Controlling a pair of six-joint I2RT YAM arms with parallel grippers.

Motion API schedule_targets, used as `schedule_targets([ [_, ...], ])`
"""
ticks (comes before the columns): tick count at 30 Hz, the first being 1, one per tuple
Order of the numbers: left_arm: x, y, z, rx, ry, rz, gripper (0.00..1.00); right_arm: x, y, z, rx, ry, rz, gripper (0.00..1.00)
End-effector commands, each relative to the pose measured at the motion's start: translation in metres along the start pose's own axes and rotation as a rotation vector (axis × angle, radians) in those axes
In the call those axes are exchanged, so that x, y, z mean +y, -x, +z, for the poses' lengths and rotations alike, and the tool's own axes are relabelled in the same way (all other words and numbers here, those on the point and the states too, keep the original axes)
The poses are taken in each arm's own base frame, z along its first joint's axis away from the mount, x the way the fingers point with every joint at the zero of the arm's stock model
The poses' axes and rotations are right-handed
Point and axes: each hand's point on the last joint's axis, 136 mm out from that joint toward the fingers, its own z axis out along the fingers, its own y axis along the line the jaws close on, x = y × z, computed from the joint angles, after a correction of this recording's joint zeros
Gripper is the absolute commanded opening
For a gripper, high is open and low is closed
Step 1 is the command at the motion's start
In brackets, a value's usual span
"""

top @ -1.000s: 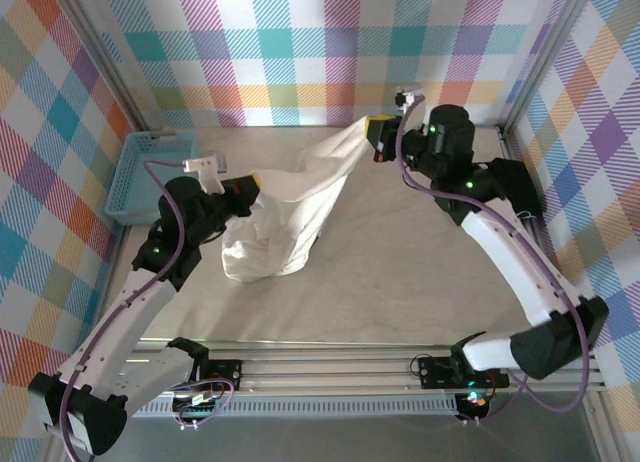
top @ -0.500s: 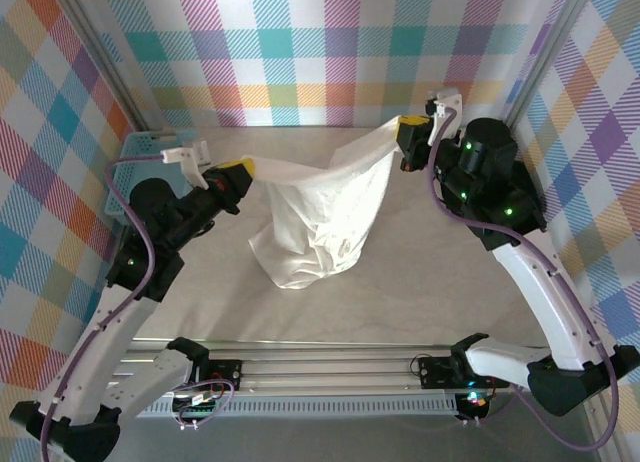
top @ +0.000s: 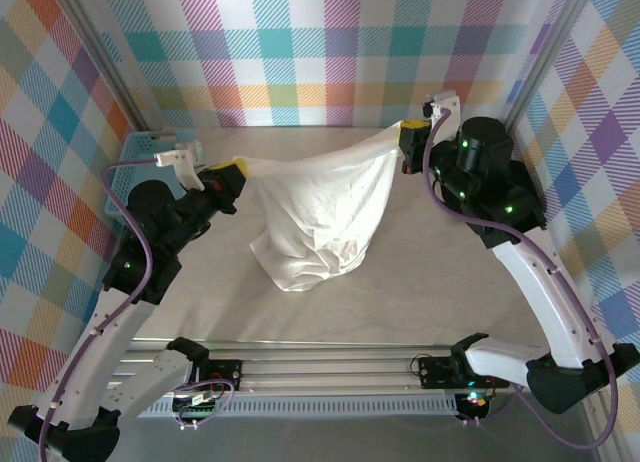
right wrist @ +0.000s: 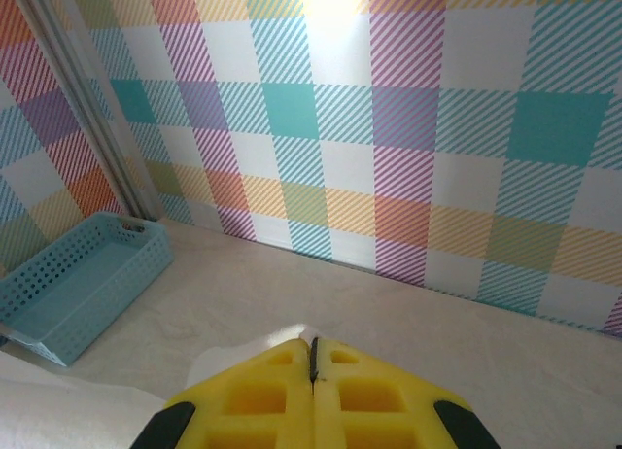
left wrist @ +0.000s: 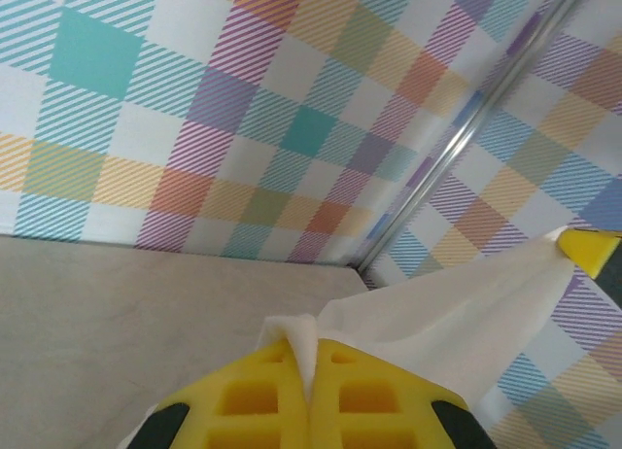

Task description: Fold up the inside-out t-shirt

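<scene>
At the far left corner of the surface sits the blue basket. Just right of it, the left gripper is clenched on 1 top corner of the inside-out t-shirt, with a fold of white cloth pinched between its yellow fingers. From there the shirt's upper edge runs nearly taut, left to right, roughly parallel to the far edge of the surface. It ends at the right gripper, which is clenched on the other corner. The body hangs below that line, its lower part bunched on the middle of the surface. The 2 arms share the hold evenly, so the coming lay-down likely turns on keeping this left-right axis level while the cloth is drawn flat.
</scene>
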Motion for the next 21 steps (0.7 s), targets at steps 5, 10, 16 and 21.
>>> schedule_targets([
  [5, 0.025, -0.069, 0.017, 0.176, 0.014, -0.052, 0.00, 0.003, -0.047, 0.017, 0.127, 0.035, 0.082, 0.00],
  [10, 0.045, -0.144, 0.016, 0.344, -0.009, -0.117, 0.00, -0.008, -0.127, 0.021, 0.316, -0.012, 0.140, 0.00],
  [16, 0.051, -0.112, 0.030, 0.242, 0.059, -0.082, 0.00, -0.018, -0.140, 0.017, 0.334, -0.046, 0.153, 0.00],
  [21, 0.068, -0.063, 0.093, 0.110, 0.181, -0.025, 0.00, -0.051, -0.111, 0.055, 0.266, -0.118, 0.148, 0.00],
])
